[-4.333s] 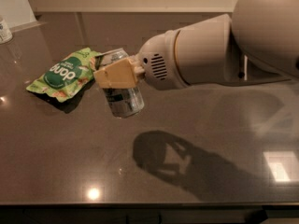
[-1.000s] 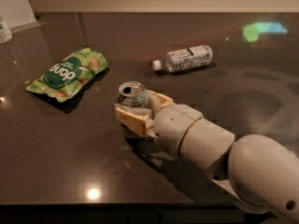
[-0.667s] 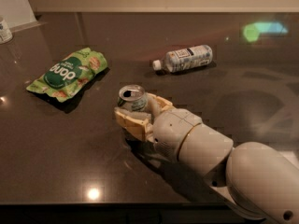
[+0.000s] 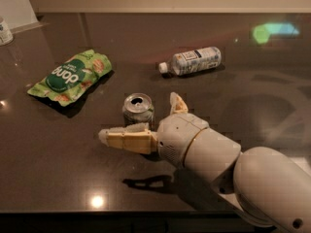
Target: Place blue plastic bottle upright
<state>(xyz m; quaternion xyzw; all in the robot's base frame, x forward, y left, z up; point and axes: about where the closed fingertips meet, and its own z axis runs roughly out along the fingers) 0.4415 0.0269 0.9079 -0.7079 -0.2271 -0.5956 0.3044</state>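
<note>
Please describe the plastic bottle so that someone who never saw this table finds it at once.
On the dark table, start at the upright silver can, where the open gripper is. Beyond it, to the right, the bottle lies on its side, cap pointing left. Only it is clear plastic with a white cap and pale blue-white label.

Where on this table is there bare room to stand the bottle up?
Bare tabletop lies right of the lying blue plastic bottle, and front-left, below the green snack bag. Crowded: the centre, where the open pincer flanks the can.
</note>
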